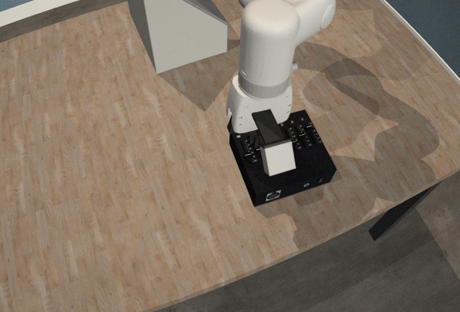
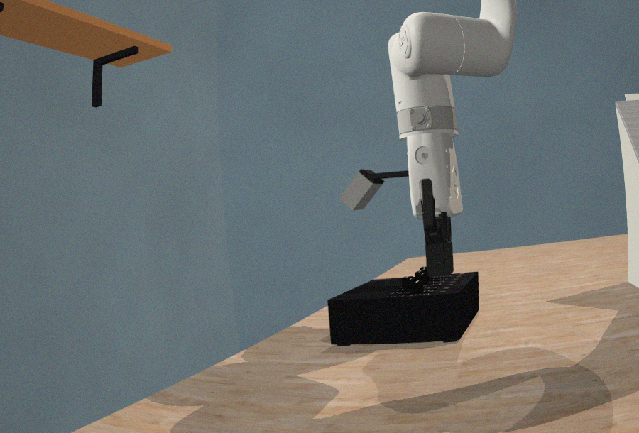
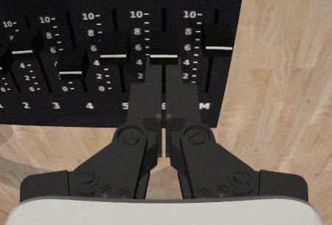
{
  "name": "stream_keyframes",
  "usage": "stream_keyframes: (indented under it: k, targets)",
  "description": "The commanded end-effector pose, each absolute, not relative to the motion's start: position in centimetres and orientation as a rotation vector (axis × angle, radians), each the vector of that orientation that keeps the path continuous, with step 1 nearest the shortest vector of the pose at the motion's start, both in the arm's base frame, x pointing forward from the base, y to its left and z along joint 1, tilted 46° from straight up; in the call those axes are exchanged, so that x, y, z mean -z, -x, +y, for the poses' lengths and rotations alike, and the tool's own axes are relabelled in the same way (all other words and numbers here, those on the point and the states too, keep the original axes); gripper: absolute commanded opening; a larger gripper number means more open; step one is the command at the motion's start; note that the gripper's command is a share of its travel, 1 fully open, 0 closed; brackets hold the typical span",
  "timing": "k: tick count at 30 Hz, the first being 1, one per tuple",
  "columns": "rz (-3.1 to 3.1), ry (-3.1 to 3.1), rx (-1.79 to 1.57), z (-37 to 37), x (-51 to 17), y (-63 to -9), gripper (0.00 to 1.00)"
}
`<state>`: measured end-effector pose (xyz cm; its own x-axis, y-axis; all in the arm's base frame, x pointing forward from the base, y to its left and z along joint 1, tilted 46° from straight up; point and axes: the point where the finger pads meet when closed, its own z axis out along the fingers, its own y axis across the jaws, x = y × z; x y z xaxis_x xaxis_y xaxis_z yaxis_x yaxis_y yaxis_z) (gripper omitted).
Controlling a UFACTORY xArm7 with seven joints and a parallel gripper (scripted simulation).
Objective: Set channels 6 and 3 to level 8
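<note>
The black lighting desk (image 1: 297, 178) (image 2: 402, 314) stands flat on the wooden table. My gripper (image 3: 163, 78) (image 2: 439, 267) is shut and empty. It points down onto the desk's fader panel, with its joined fingertips against the near side of the channel 6 fader cap (image 3: 163, 57). That cap's white line sits about midway between the 4 and 6 marks. Other fader caps (image 3: 113, 55) (image 3: 70, 72) stand to its left, and the master cap (image 3: 218, 49) stands to its right near level 6. In the top view the wrist camera block hides the fingertips.
The robot's grey base block (image 1: 178, 29) stands behind the desk. The table's edge (image 1: 371, 207) runs close in front of and to the right of the desk. A wall shelf (image 2: 77, 30) hangs far to the left.
</note>
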<state>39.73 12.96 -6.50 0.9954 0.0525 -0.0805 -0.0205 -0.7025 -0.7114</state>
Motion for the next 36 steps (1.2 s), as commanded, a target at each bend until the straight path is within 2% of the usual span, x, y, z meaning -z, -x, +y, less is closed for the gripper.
stream_keyframes:
  k: [1, 36]
  targets:
    - [-0.02, 2.349, -0.116, 12.79, 6.48, -40.04, 0.0]
    - [-0.02, 2.349, -0.116, 12.81, 6.51, -40.35, 0.0]
